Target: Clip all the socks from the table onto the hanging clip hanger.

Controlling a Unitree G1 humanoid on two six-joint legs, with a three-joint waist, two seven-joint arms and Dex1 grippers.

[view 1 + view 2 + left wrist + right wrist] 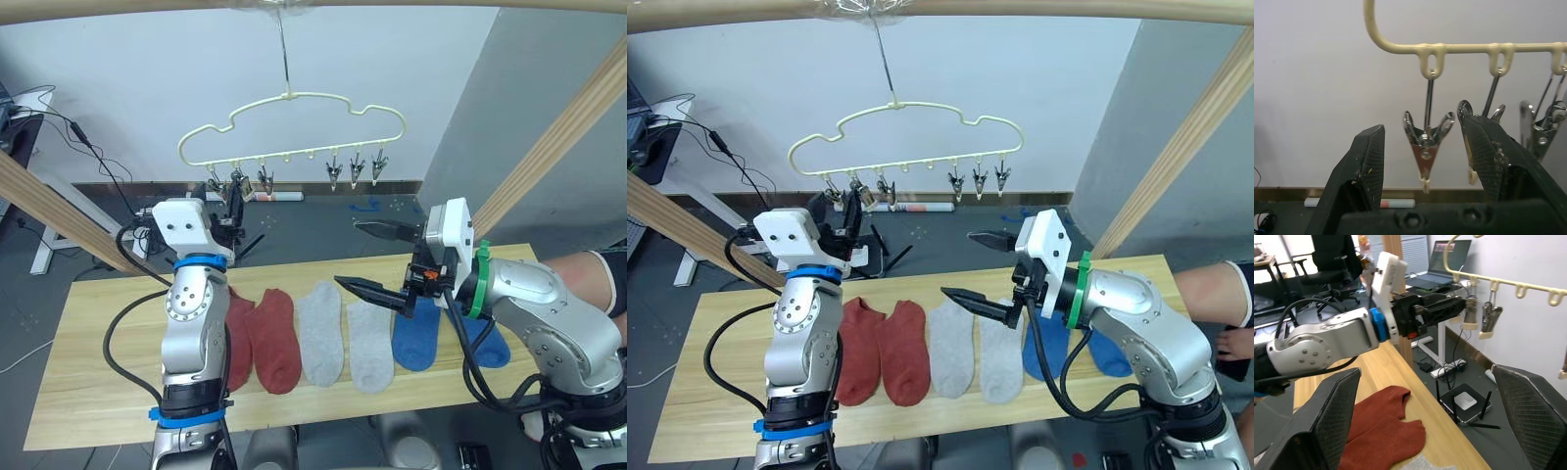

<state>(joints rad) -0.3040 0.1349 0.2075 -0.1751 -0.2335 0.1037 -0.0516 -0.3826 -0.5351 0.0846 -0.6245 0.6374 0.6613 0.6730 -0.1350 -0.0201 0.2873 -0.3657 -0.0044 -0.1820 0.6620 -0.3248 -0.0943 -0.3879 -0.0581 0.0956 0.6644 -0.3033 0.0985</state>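
Silver arms, white wrist housings; left hand (233, 204) blue collars, right hand (377, 257) green collar; black cables.

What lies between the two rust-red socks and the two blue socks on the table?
Two light grey knit socks lie side by side there, seen in the left eye view.

The scene is evenly and brightly lit from overhead. Soft shadows are cast under the socks (333, 333) on the table (88, 372). Wooden bars are bowed at the head views' edges. Near fingers (1364, 171) are slightly blurred.
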